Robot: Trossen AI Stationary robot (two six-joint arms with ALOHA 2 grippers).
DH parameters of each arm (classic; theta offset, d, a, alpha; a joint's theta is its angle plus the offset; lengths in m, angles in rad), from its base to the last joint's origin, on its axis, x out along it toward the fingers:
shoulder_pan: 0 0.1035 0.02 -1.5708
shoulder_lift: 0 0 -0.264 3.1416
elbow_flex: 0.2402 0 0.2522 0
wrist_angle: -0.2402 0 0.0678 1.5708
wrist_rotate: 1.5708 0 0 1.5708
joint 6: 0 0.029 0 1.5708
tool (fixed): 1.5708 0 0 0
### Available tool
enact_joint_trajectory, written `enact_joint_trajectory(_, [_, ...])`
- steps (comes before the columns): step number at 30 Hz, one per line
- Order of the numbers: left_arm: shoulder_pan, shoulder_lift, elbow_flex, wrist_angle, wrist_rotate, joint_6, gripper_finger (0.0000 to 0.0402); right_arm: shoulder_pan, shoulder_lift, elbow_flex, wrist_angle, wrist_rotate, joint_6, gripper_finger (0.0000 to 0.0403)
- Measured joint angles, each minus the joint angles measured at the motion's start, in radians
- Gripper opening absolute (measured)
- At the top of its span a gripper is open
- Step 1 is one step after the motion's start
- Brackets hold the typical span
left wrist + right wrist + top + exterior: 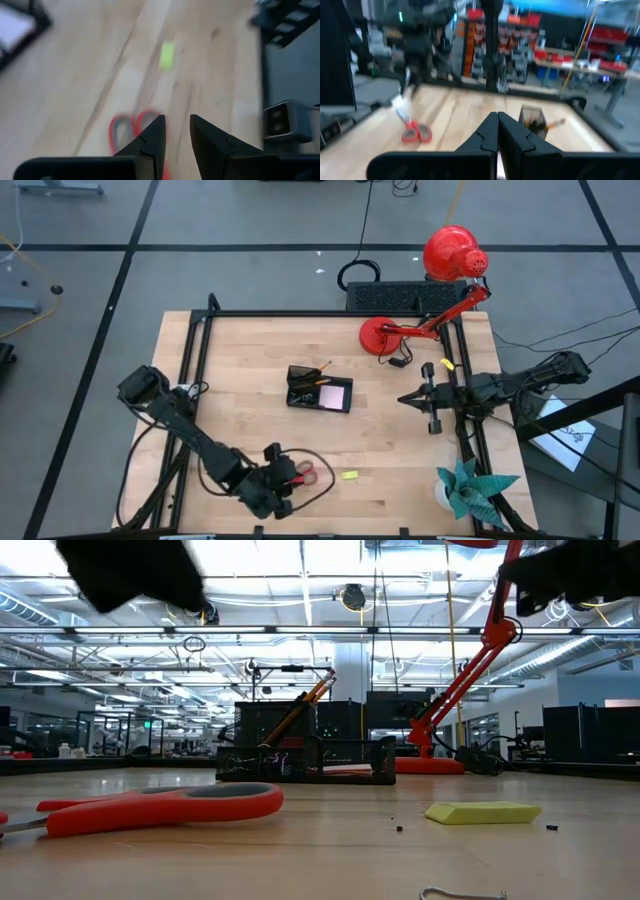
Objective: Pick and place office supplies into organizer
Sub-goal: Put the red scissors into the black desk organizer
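The red-handled scissors (pixel 308 472) lie flat on the wood near the table's near edge, also visible in the low view (pixel 160 808). My left gripper (pixel 287 478) hangs above their handles (pixel 129 131), open with a narrow gap (pixel 177 119); in the low view it is well off the table (pixel 130 570). A small yellow piece (pixel 349 475) lies right of the scissors. The black organizer (pixel 320 390) sits mid-table holding the pink pad and orange pencils. My right gripper (pixel 402 398) waits shut (pixel 497 116) to the organizer's right.
A red desk lamp (pixel 440 280) stands at the far right corner, and a teal paper plant (pixel 470 485) at the near right corner. A small wire clip (pixel 460 893) and tiny black bits (pixel 400 829) lie near the table's near edge. Bare wood lies between scissors and organizer.
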Motion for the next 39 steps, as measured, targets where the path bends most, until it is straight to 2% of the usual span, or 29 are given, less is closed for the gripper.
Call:
enact_joint_trajectory(3, [0.022, 0.037, 0.039, -0.102, 0.067, -0.082, 0.0093, 0.004, -0.036, 0.000, 0.002, 0.000, -0.008, 0.0000])
enact_joint_trajectory(10, [0.080, 0.108, 0.047, -0.114, 0.203, -0.140, 0.0093, 0.003, -0.032, 0.000, 0.005, 0.002, -0.010, 0.0000])
enact_joint_trajectory(16, [0.126, 0.129, 0.047, -0.099, 0.292, -0.116, 0.0093, 0.003, -0.009, 0.000, 0.017, 0.004, 0.013, 0.0000])
enact_joint_trajectory(23, [0.164, 0.129, 0.047, -0.069, 0.308, 0.100, 0.0093, 0.003, 0.016, 0.000, 0.023, 0.004, 0.018, 0.0000])
enact_joint_trajectory(29, [0.195, 0.129, 0.049, -0.005, 0.324, 0.388, 0.0093, 0.003, 0.023, 0.000, 0.023, 0.005, 0.018, 0.0000])
enact_joint_trajectory(35, [0.253, 0.151, 0.103, -0.072, 0.476, 0.527, 0.0093, 0.003, 0.023, 0.000, 0.023, 0.005, 0.036, 0.0000])
enact_joint_trajectory(39, [0.255, 0.181, 0.145, -0.105, 0.503, 0.633, 0.0093, 0.003, 0.025, 0.000, 0.023, 0.006, 0.036, 0.0000])
